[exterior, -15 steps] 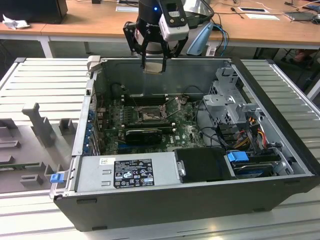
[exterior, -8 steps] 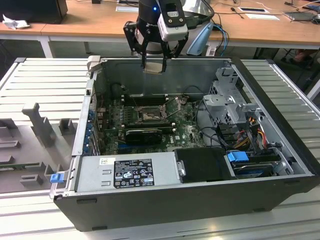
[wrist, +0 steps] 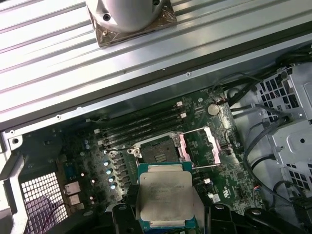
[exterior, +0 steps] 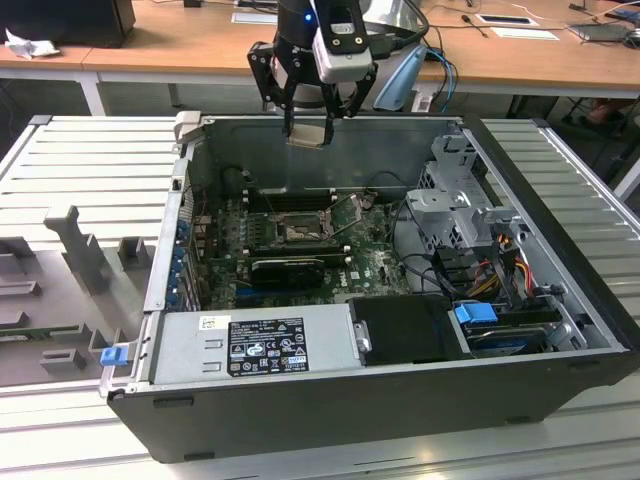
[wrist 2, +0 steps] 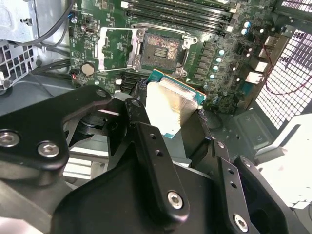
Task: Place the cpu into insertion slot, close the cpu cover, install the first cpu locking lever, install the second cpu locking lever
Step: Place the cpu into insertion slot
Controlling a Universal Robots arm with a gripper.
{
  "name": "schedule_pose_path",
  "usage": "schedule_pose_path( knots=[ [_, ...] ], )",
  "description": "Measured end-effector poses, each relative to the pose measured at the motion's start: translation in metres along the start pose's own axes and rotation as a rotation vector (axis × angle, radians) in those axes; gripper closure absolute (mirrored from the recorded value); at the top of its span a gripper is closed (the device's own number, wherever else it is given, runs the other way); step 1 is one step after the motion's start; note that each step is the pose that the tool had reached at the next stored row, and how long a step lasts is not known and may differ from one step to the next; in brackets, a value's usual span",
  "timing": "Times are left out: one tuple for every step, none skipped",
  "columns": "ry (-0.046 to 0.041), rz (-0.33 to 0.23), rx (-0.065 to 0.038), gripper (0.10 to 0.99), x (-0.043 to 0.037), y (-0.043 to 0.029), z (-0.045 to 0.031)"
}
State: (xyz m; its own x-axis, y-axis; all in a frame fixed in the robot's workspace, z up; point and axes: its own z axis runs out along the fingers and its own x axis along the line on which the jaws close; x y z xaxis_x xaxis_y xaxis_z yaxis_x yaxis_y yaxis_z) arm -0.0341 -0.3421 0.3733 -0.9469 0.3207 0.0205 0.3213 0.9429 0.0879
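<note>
The hand (exterior: 308, 124) is clenched on the cpu (exterior: 308, 137), its black fingers (wrist 2: 146, 141) pressing two opposite edges of the chip. It hangs above the back rim of the open computer case (exterior: 400, 400), which lies on the ribbed metal bench (exterior: 90, 160). The insertion slot (exterior: 297, 232) lies well below the chip and apart from it, down on the green motherboard (exterior: 375, 255) inside the case. In the exterior view it is lower in the picture and a touch toward that view's left. In both wrist views the slot (wrist: 158, 148) shows past the chip's leading edge rather than hidden under it, so I judge the chip is not over the socket. The chip is square, so no long axis matters; its edges look turned somewhat from the socket's dark rim. The socket is bare, its brownish-gold contact field uncovered. The cpu cover (wrist: 201, 146) is swung open, lying just beside the socket on the side away from the memory slots' (wrist: 141, 124) end connectors. The chip is held nearly flat, metal top up: a pale silver-beige plate with a stepped border, a thin green board edge peeking around it, glare on one face.
</note>
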Motion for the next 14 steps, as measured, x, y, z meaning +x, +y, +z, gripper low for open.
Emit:
schedule_pose_path(
  knots=[
    [-0.0005,0.005,0.0,0.561,0.0,0.0,0.0],
    [-0.0007,0.008,0.0,0.561,0.0,0.0,0.0],
    [-0.001,0.011,0.0,0.561,0.0,0.0,0.0],
    [-0.0013,0.015,0.0,0.561,0.0,0.0,0.0],
    [-0.0016,0.018,0.0,0.561,0.0,0.0,0.0],
    [-0.0019,0.022,0.0,0.561,0.0,0.0,0.0],
    [-0.0022,0.025,0.0,0.561,0.0,0.0,0.0001],
    [-0.0025,0.029,0.0,0.561,0.0,0.0,0.0001],
    [-0.0028,0.032,-0.001,0.561,0.0,0.0,0.0001],
    [-0.0032,0.036,-0.001,0.561,0.0,0.0,0.0001],
    [-0.0035,0.04,-0.001,0.561,0.0,0.0,0.0001],
    [-0.0038,0.042,-0.001,0.561,0.0,0.0,0.0001],
    [-0.0042,0.047,-0.001,0.561,0.0,0.0,0.0001],
    [-0.0047,0.053,-0.001,0.561,0.0,0.0,0.0002]
  ],
)
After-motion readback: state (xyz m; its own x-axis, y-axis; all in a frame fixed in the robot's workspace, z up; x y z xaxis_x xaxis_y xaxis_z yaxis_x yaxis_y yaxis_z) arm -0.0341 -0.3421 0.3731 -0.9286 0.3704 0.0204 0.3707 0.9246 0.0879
